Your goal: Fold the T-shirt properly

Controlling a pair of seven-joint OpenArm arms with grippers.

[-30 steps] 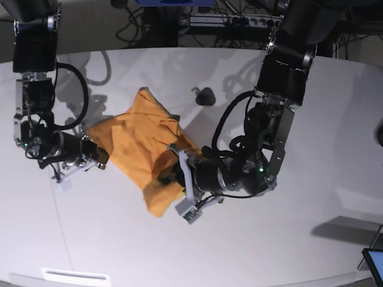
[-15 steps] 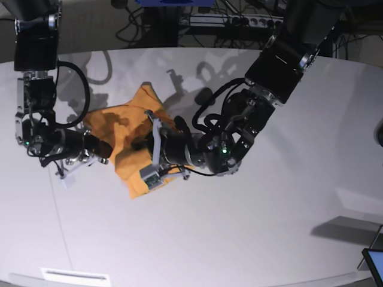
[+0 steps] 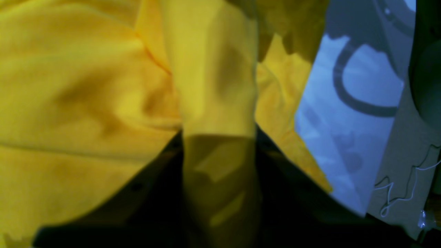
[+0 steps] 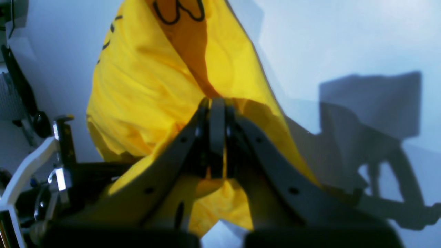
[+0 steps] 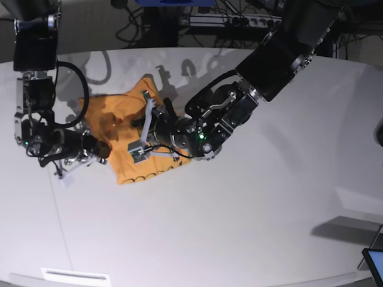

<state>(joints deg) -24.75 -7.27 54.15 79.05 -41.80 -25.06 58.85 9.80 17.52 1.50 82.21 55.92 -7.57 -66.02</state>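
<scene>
The orange-yellow T-shirt (image 5: 122, 167) lies bunched on the white table (image 5: 239, 227) at centre left. My left gripper (image 5: 139, 133) reaches across it from the right. In the left wrist view the left gripper (image 3: 217, 134) is shut on a raised fold of the T-shirt (image 3: 86, 86), which fills most of the frame. My right gripper (image 5: 103, 154) sits at the cloth's left edge. Seen from the right wrist, the right gripper (image 4: 217, 103) is shut on a pinch of the T-shirt (image 4: 144, 86), and black stitched loops show near the cloth's far end.
Cables (image 5: 179, 24) run along the table's back edge. A white label (image 5: 75, 276) lies at the front left rim, and a screen corner (image 5: 374, 263) shows at the front right. The left arm's body (image 5: 251, 89) spans the table's middle.
My left arm has swung left across the table, carrying its held part of the T-shirt over the rest. The cloth now lies further left and more compact. The right arm has barely moved.
</scene>
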